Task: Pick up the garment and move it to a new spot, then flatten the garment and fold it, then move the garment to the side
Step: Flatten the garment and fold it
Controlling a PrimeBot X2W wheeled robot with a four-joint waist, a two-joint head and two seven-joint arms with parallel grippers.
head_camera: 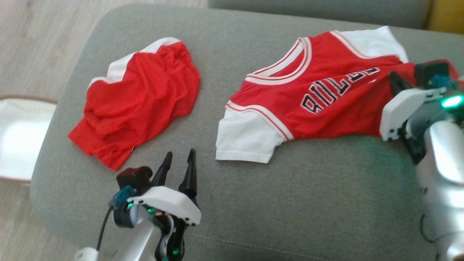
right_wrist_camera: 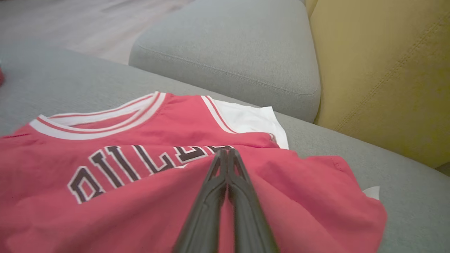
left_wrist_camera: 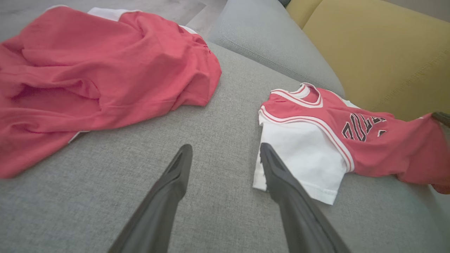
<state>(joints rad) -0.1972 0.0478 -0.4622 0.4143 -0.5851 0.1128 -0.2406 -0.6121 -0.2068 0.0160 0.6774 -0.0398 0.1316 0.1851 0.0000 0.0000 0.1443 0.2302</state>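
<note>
Soft even daylight, faint shadows, slight blur (wide-angle stretch at edges)

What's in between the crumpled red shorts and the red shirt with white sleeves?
Just bare grey sofa cushion between the crumpled red mesh shorts and the red jersey with white sleeves, clear in the head view.

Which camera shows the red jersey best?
The head view: the jersey lies almost whole, both white sleeves and the lettering visible. The left wrist view shows it slanted, running off the edge. The right wrist view is close and cropped, with the right gripper, fingers shut, pinching its fabric.
</note>
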